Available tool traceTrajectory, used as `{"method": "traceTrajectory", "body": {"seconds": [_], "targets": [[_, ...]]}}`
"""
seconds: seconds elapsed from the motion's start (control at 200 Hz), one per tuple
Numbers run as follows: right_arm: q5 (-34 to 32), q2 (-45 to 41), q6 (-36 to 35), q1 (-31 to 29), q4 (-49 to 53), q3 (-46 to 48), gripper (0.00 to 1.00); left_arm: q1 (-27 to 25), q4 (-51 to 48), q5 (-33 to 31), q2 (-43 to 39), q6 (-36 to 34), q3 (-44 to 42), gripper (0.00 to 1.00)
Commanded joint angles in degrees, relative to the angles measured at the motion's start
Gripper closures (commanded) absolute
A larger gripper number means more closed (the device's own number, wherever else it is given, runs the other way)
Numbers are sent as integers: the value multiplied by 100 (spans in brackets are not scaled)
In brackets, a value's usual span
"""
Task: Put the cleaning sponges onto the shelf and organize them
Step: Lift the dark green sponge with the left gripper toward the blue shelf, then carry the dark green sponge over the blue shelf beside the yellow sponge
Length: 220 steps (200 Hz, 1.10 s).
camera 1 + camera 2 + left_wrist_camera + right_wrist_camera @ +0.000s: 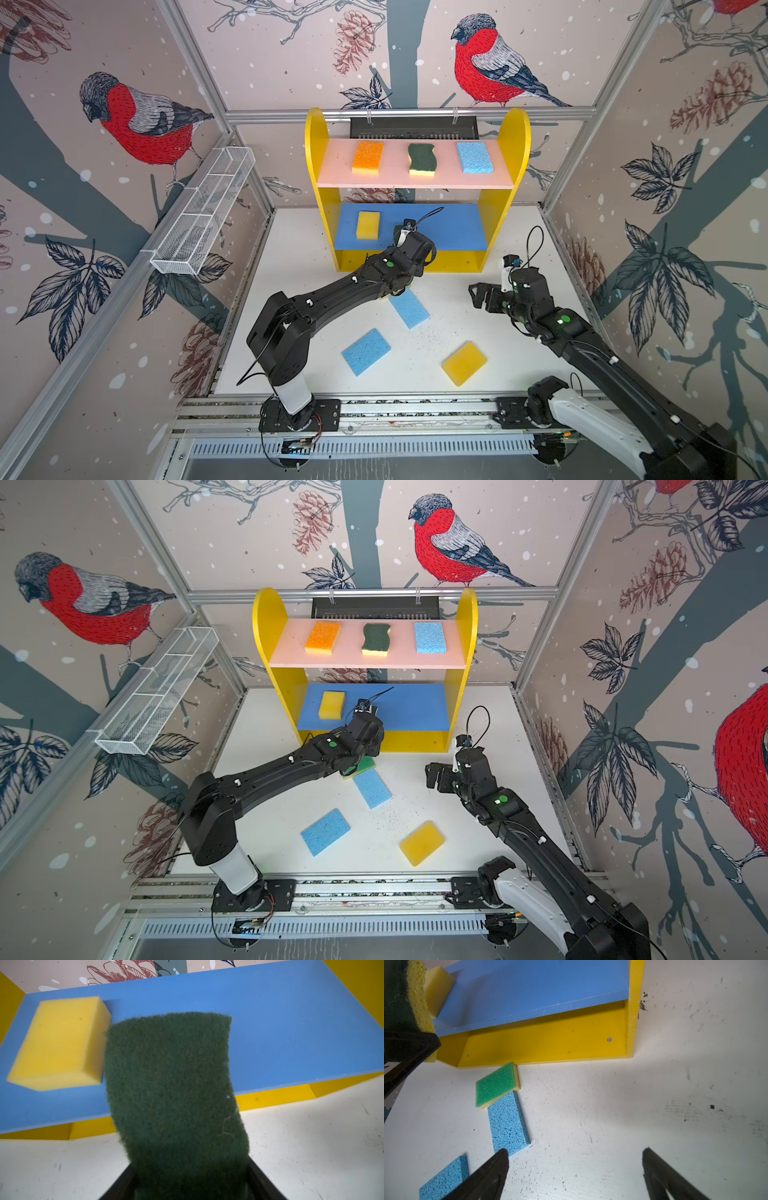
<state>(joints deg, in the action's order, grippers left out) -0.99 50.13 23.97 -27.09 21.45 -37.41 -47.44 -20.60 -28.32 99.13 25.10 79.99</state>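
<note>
Scourer [172, 1088], dark green, is pinched in the left end effector [189, 1167] at the front edge of the blue middle board [291, 1032]. Land it flat at 3 o'clock of the yellow sponge [368, 224], clear of it. The right end effector [575, 1150] hangs spread, empty.

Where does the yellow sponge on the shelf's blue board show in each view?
Both top views: yellow sponge, left end of the blue board.
Left wrist: sponge beside the held scourer.
Right wrist: sponge at the board's far end, partly behind the scourer.
Shared landmark: the blue board.
</note>
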Motion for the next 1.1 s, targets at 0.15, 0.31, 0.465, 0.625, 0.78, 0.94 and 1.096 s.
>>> {"method": "traceTrajectory", "body": {"seconds": [0.15, 0.31, 0.465, 0.625, 0.78, 0.94, 1.096], "targets": [[29, 36, -117, 60, 95, -165, 0, -2, 262, -374, 428, 2, 437, 36], [35, 81, -101, 89, 227, -312, 0, -1, 372, -456, 646, -80, 647, 36], [31, 36, -51, 91, 253, -396, 0, 6, 483, -577, 910, -279, 931, 36], [4, 45, -41, 99, 323, -481, 0, 66, 376, -544, 1219, -361, 1358, 36], [-23, 58, -41, 107, 359, -558, 0, 110, 387, -553, 1361, -421, 1544, 36], [20, 109, 1, 109, 343, -595, 0, 143, 538, -561, 1488, -625, 1640, 36], [91, 224, 22, 111, 333, -676, 0, 190, 523, -518, 1581, -625, 1748, 36]]}}
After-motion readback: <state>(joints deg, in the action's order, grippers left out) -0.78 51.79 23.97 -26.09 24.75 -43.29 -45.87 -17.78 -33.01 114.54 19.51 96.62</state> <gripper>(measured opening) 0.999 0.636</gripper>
